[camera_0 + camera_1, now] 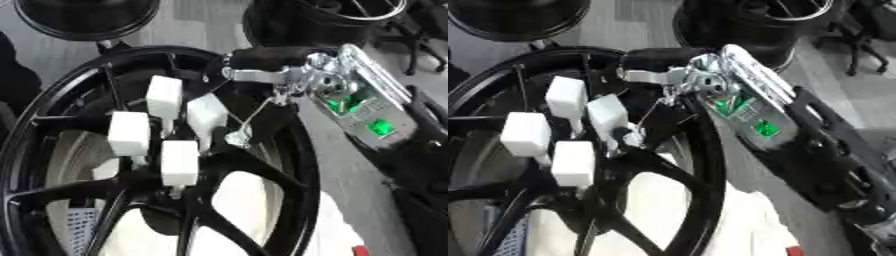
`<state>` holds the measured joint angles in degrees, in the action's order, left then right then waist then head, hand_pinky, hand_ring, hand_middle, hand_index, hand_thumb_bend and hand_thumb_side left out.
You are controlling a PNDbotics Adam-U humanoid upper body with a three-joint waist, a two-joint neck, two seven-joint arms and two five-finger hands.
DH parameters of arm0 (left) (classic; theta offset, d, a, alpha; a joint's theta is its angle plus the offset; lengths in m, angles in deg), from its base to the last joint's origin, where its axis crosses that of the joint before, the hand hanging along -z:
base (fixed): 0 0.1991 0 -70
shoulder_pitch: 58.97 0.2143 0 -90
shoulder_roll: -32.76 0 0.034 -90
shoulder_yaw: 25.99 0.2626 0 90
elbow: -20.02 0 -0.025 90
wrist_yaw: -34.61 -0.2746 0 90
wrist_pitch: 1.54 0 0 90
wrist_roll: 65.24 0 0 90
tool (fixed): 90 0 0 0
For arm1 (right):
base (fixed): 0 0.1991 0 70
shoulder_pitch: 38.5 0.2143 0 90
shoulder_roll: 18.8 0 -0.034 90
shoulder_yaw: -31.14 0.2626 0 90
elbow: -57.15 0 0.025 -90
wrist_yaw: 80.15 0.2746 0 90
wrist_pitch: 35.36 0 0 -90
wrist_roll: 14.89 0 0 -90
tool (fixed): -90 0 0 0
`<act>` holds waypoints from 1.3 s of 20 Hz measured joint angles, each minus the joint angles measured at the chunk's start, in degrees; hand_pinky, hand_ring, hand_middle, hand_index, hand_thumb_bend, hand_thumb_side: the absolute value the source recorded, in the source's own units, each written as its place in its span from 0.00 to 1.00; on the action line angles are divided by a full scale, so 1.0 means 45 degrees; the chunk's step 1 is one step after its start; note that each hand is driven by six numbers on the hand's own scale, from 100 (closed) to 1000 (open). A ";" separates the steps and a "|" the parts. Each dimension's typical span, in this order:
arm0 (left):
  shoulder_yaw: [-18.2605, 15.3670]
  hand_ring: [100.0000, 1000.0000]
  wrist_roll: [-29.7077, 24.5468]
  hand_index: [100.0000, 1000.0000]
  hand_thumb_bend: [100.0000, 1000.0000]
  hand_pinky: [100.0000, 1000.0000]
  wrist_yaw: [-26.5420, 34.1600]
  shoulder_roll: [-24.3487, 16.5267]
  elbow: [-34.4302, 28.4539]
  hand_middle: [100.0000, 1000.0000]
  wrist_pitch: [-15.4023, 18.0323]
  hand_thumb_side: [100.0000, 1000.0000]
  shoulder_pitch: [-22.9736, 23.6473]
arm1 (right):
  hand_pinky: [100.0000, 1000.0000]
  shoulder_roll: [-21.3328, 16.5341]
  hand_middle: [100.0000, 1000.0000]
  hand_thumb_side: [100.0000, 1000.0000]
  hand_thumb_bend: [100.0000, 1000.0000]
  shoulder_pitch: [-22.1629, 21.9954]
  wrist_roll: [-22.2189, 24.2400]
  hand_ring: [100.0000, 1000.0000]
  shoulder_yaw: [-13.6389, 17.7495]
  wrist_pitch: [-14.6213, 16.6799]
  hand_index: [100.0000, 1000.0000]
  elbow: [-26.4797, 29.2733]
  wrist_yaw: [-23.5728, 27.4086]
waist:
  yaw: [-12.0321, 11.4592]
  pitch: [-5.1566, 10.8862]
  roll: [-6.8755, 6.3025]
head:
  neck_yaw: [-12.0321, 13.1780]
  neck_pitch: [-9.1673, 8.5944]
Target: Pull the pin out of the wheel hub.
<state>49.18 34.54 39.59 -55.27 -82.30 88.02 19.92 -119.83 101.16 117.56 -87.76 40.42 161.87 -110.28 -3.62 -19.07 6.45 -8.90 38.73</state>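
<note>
A black spoked wheel (302, 150) fills the left and middle of both views. Around its hub (188, 192) stand several pins with white block heads: one at the top (164, 97), one to the right (207, 116), one to the left (129, 133) and one at the bottom (179, 162). My right hand (267, 59) reaches in from the right and hangs over the wheel's upper rim, above and to the right of the pins. It touches the right pin. A thin wire runs from its silver wrist (319, 75) down to a small silver piece (238, 136) beside the right pin.
Two more dark wheels lie beyond, at the top left (87, 17) and top right (324, 20). A chair base (411, 45) stands at the far right. White cloth (341, 235) lies under the wheel's lower right, with a small red thing (359, 248) at its edge.
</note>
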 measured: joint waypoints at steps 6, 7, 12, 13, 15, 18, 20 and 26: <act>0.0028 0.66 -0.0006 0.79 0.00 0.78 0.0000 0.0001 0.0000 0.56 -0.0006 0.69 -0.0008 | 0.89 0.0004 0.73 0.14 0.13 0.0000 0.0065 0.84 -0.0013 -0.0069 0.85 -0.0005 0.0117 | -0.0025 -0.0005 0.0008 | -0.0024 0.0000; 0.0028 0.66 -0.0007 0.79 0.00 0.78 0.0000 0.0001 0.0000 0.57 -0.0007 0.70 -0.0008 | 0.87 0.0006 0.60 0.11 0.09 0.0000 0.0067 0.79 -0.0011 -0.0079 0.77 -0.0005 0.0124 | -0.0026 -0.0007 0.0009 | -0.0024 0.0000; 0.0028 0.66 -0.0014 0.79 0.00 0.78 0.0000 0.0005 0.0000 0.57 -0.0014 0.70 -0.0013 | 0.86 0.0017 0.52 0.12 0.06 0.0000 -0.0052 0.77 -0.0011 -0.0205 0.71 -0.0005 0.0282 | -0.0084 -0.0051 0.0043 | -0.0044 0.0000; 0.0028 0.66 -0.0015 0.79 0.00 0.78 0.0000 0.0005 -0.0001 0.57 -0.0016 0.70 -0.0015 | 0.86 0.0018 0.50 0.11 0.05 0.0001 -0.0073 0.76 -0.0011 -0.0225 0.69 -0.0005 0.0304 | -0.0105 -0.0053 0.0059 | -0.0049 -0.0002; 0.0028 0.66 -0.0016 0.79 0.00 0.78 0.0000 0.0006 -0.0001 0.57 -0.0020 0.70 -0.0016 | 0.85 0.0036 0.46 0.11 0.03 0.0013 -0.0144 0.75 -0.0011 -0.0271 0.66 -0.0005 0.0364 | -0.0152 -0.0059 0.0073 | -0.0072 -0.0003; 0.0028 0.66 -0.0017 0.79 0.00 0.78 0.0000 0.0007 -0.0001 0.57 -0.0022 0.69 -0.0016 | 0.84 0.0097 0.38 0.08 0.00 0.0014 -0.0357 0.71 -0.0011 -0.0372 0.57 -0.0005 0.0521 | -0.0163 -0.0076 0.0076 | -0.0087 -0.0006; 0.0028 0.66 -0.0017 0.79 0.00 0.78 0.0000 0.0008 -0.0001 0.57 -0.0024 0.70 -0.0016 | 0.82 0.0110 0.35 0.03 0.00 0.0015 -0.0569 0.68 -0.0007 -0.0480 0.54 -0.0005 0.0659 | -0.0166 -0.0077 0.0079 | -0.0089 -0.0010; 0.0028 0.66 -0.0011 0.78 0.00 0.78 0.0001 0.0105 -0.0001 0.57 -0.0041 0.70 -0.0017 | 0.78 0.0111 0.23 0.00 0.00 0.0098 -0.1378 0.56 0.0058 -0.0878 0.43 -0.0060 0.1237 | -0.0248 -0.0072 0.0088 | -0.0257 -0.0055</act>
<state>49.31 34.49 39.59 -54.80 -82.31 87.83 19.85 -119.34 101.60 111.36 -87.50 36.47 161.60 -104.72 -4.74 -19.40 6.84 -10.06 38.48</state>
